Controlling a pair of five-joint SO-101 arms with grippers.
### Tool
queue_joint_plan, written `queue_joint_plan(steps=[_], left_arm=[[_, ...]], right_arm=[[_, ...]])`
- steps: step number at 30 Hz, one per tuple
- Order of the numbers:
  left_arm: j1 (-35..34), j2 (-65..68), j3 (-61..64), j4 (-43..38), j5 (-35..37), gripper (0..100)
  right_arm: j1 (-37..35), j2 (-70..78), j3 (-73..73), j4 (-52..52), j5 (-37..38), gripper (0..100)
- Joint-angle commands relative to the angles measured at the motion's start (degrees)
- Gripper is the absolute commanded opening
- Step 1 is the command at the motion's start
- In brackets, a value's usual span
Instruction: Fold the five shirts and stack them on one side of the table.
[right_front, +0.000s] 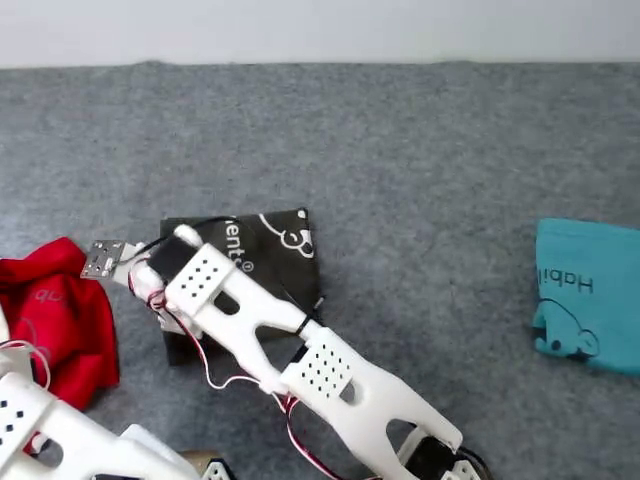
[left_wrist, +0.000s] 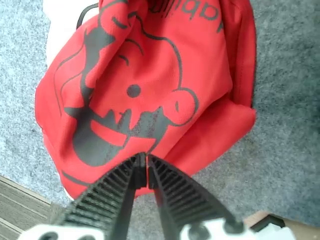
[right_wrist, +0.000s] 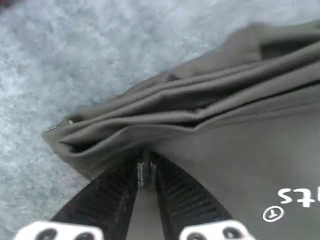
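Across the grey worktop (right_front: 420, 150) three shirts lie apart from one another, but a white one lies under the red one, so I judge that a stack has been started. The right arm (right_front: 320, 370) stretches diagonally from the near edge over the black shirt (right_front: 275, 245). That shirt lies left of centre, folded into a rough rectangle, and the right wrist view shows its layers along one edge. The red shirt (right_front: 60, 320) sits rumpled at the left edge, just beside the black one, probably on the side meant for the pile. The teal shirt (right_front: 590, 300) lies folded at the far right. A broad bare stretch of worktop separates it from the black shirt, which leaves ample room for carrying or sliding cloth. The left arm (right_front: 40, 430) sits at the near left corner.

The right gripper (right_wrist: 144, 170) is closed, its tips together over the black shirt's folded corner; whether any cloth is pinched cannot be told. The left gripper (left_wrist: 145, 162) is likewise closed. Its tips meet above the red shirt's printed face, close to the worktop's edge, where room is tight.
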Motion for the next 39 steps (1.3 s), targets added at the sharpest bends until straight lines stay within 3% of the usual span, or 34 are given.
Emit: queue_joint_plan(steps=[1,8,12,21,23,27,32,39], left_arm=[[-0.1,-1.0,-0.2,-0.6,0.0,2],[0.0,-1.0,-0.2,-0.6,0.0,2],[0.0,-1.0,-0.2,-0.6,0.0,2],[0.0,-1.0,-0.5,-0.5,0.1,2],[-0.1,-1.0,-0.3,-0.5,0.1,2],[-0.1,-1.0,-0.2,-0.5,0.1,2],[-0.1,-1.0,-0.1,-0.5,0.1,2],[-0.1,-1.0,-0.1,-0.5,0.1,2]], right_arm=[[-0.7,-5.2,-0.5,2.2,-0.6,0.9],[4.4,-11.8,-6.0,2.3,-1.2,0.9],[7.3,-16.0,-5.5,2.6,-9.1,1.5],[12.3,-34.5,20.4,2.4,-23.6,2.2],[13.7,-37.8,26.5,2.4,-28.9,6.5],[17.0,-40.4,35.7,2.3,-41.8,24.3],[17.6,-38.8,38.2,2.2,-49.8,46.5],[17.1,-30.5,37.9,0.7,-54.4,48.5]])
